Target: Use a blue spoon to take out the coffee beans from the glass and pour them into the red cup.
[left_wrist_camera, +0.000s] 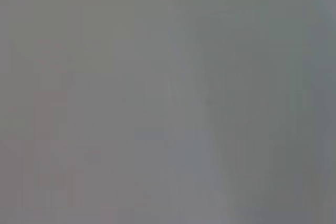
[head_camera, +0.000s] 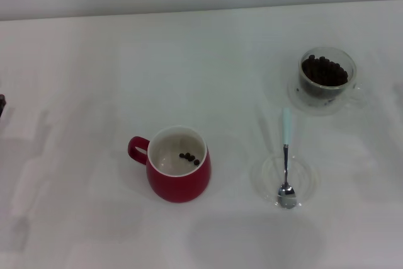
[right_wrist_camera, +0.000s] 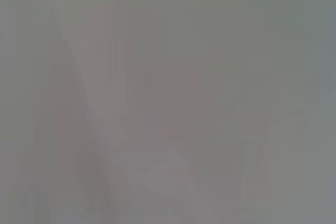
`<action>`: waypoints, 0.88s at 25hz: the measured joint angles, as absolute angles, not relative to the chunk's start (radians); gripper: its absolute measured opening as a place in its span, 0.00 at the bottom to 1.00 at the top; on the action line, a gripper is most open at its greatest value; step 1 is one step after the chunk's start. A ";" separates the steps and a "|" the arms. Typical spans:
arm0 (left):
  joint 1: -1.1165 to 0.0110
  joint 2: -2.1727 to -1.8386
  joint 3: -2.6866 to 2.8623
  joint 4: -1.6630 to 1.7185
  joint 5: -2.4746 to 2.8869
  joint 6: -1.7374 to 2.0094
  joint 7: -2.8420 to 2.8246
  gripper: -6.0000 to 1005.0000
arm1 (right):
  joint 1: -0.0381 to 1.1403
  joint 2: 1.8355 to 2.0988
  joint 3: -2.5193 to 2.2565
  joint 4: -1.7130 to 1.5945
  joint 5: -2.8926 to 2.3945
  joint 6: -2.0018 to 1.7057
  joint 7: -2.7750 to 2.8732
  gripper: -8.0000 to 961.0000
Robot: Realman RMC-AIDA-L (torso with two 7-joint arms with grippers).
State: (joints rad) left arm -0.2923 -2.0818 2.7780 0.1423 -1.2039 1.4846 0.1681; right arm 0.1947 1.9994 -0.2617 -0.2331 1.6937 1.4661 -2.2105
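Head view: a white table [head_camera: 94, 61] carries everything. The red cup [head_camera: 179, 165] stands upright toward the near middle, its loop handle pointing to the robot's left, and a few coffee beans [head_camera: 189, 157] lie on its white inside. To the robot's right of it, well apart, the blue spoon [head_camera: 286, 155] lies on a flat clear round dish [head_camera: 305, 181]: the shiny bowl rests on the dish at the near end, while the pale blue handle reaches past the rim and away from the robot. Farther back and slightly more to the right stands the glass [head_camera: 326, 77] on its clear saucer [head_camera: 296, 96], holding a dark heap of beans. The spoon's handle tip ends near the saucer without touching it. No gripper appears here, so nothing can be placed relative to the jaws. Only a small dark shape sits at the far left edge, too little to identify. The spoon, the cup and the glass are all free of any grasp.

Left wrist view: only a blank grey field shows. No fingers, no objects, so the left jaws' opening cannot be told.

Right wrist view: the same featureless grey-pink blur. The right jaws' opening cannot be told either.
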 joint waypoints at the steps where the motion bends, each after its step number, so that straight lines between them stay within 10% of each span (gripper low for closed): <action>1: -0.294 -2.082 2.778 0.145 -1.215 1.485 0.168 0.68 | 0.193 2.000 -0.235 -0.219 1.694 1.464 -2.253 0.25; 22: -0.334 -2.088 2.783 0.243 -1.368 1.451 0.156 0.68 | 0.188 1.999 -0.103 -0.181 1.773 1.339 -2.592 0.25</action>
State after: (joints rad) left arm -0.3336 -2.0882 2.7830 0.2429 -1.3678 1.4508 0.1563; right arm 0.1876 1.9988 -0.1032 -0.1806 1.7727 1.3391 -2.5918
